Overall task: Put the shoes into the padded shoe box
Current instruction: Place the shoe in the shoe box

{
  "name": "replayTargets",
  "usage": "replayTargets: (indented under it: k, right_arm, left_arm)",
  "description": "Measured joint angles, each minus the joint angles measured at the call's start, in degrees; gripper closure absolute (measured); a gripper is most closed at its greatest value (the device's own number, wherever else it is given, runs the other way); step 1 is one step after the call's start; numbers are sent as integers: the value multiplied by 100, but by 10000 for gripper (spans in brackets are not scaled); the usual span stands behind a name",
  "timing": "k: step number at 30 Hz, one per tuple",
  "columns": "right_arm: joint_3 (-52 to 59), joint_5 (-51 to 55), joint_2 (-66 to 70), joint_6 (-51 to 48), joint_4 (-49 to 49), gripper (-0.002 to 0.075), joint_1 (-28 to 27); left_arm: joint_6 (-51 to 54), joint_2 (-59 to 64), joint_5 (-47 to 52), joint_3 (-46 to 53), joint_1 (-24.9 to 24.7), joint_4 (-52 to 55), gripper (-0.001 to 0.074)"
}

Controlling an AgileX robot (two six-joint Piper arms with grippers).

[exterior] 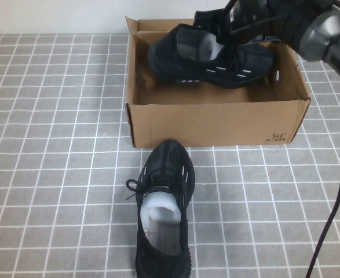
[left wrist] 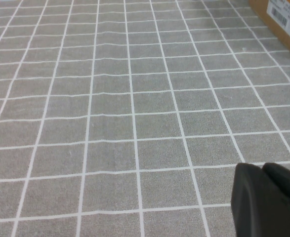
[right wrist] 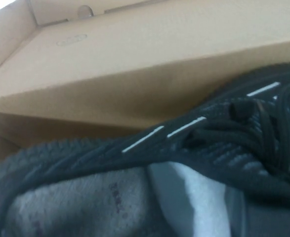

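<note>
Soft, light shoe [exterior: 210,58] held over box [exterior: 216,121] by right gripper [exterior: 239,26], fingers pinching its collar; second shoe [exterior: 164,214] near; left gripper [left wrist: 268,200] parked, fingers together.

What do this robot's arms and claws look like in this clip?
The right arm over the cardboard box is black with a rounded silver-grey joint housing, and a thin black cable hangs from it. Its claw is hidden among black parts. The left claw shows only as matte black, rounded fingers at the left wrist view's edge.

Black shoes [exterior: 164,214], seemingly white-striped; brown box [exterior: 216,124]; grey-checked table [exterior: 54,174].
</note>
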Motion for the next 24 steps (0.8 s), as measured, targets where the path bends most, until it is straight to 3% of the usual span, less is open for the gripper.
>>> replayTargets:
  k: [24]
  right_arm:
    - [-60,-1103,684,-13,-764,706,47]
  left_arm:
    - [0,0,0,0,0,0,739]
